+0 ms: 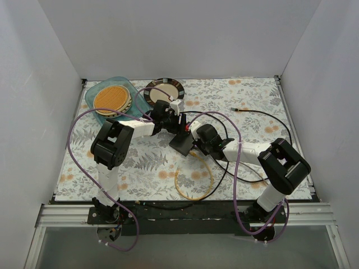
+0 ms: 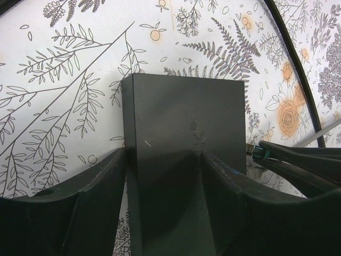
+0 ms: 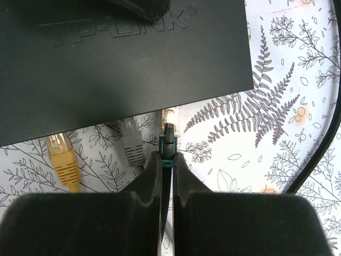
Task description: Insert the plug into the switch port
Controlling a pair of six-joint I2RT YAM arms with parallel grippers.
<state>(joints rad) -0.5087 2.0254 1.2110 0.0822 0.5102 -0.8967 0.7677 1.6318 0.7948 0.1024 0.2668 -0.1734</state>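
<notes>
the switch box (image 1: 182, 141) sits about the middle of the table (image 1: 140, 168), well apart from the stack of plates (image 1: 114, 101) in the far left corner. the left gripper (image 2: 162, 156) steadies it, one finger at its side edge and the other on its top face. the right gripper (image 3: 168, 160) is pinched tight on the plug (image 3: 169, 129), holding it by its green boot. the clear tip touches or stops just short of the box's port edge, just beside a grey plug (image 3: 131, 144) and a yellow plug (image 3: 64, 157) that are already seated. the switch port itself is hidden under that edge, so i cannot tell whether the tip has entered it. to do this well, i would set the plug's long axis square to the edge, at the free slot next to the grey one. then push straight in without twisting, letting the left claw brace the box against the shove. the grip sits far back on the boot, so the plug could pivot, and a slow press suits it. the yellow cable (image 1: 176, 182) loops slack toward the near edge and should not tug.
</notes>
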